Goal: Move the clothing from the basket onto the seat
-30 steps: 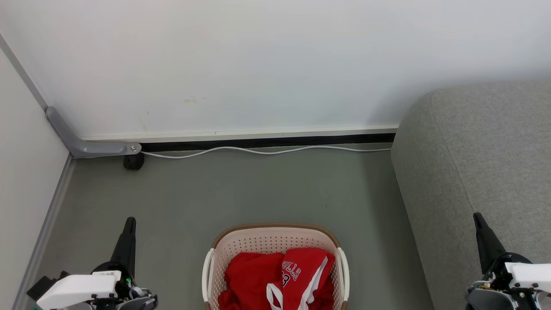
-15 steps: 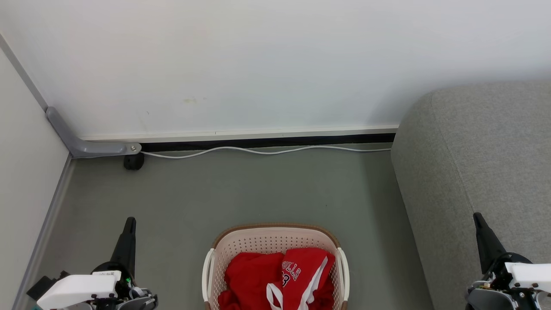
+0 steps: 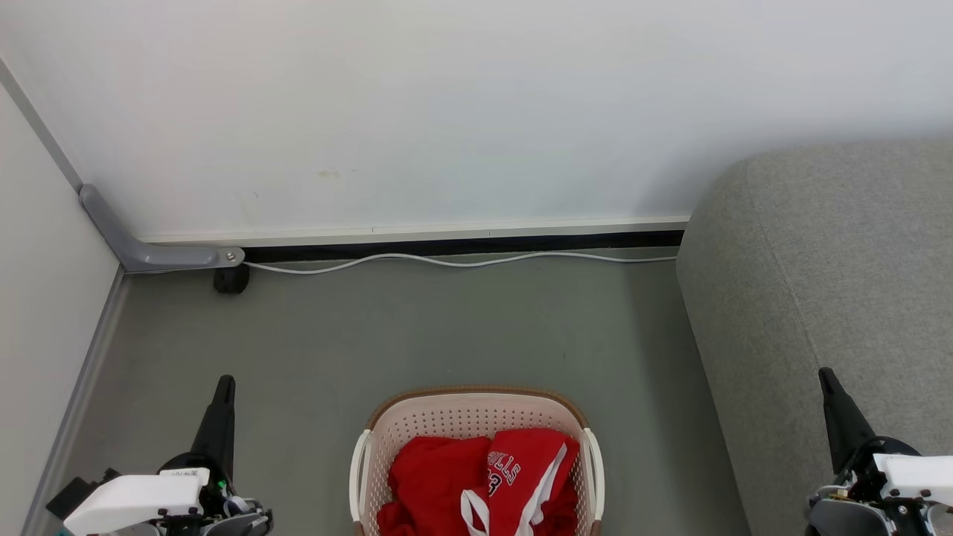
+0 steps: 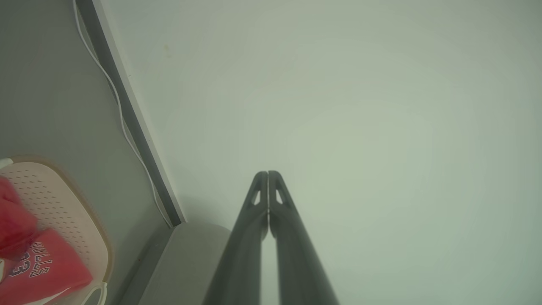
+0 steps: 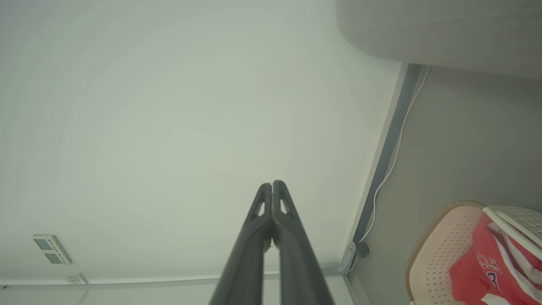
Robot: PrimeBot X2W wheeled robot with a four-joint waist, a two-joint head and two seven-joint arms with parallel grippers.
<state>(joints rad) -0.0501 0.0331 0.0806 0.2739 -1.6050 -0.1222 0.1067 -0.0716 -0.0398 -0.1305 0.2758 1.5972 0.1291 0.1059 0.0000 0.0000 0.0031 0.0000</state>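
**Figure.** One white wall [image 3: 447,112] is rising well ahead of the left claw [image 3: 223,382] and the right claw [image 3: 825,374]. One grey-green floor [image 3: 417,327] is spreading between them. One seat [image 3: 834,253], a grey fabric sofa with a rounded edge, is lying on the right claw's side and extending forward past its tip. In the head view that claw is overlapping the seat's near part. One basket [image 3: 461,413], cream, perforated and brown-rimmed, with two white handles, is standing on the floor between the two claws, behind their tips and apart from the seat. The clothing is lying inside the basket as two touching pieces: one plain red garment [image 3: 428,476] toward the left claw, and one jersey [image 3: 525,461] with white trim and lettering toward the right claw. The two claws are pointing at the wall, each with its two dark fingers pressed together tip to tip and gripping nothing. One white cable [image 3: 447,262] is running along the wall's foot, ahead of both claws. One grey bracket [image 3: 149,253] is sitting in the corner ahead of the left claw.
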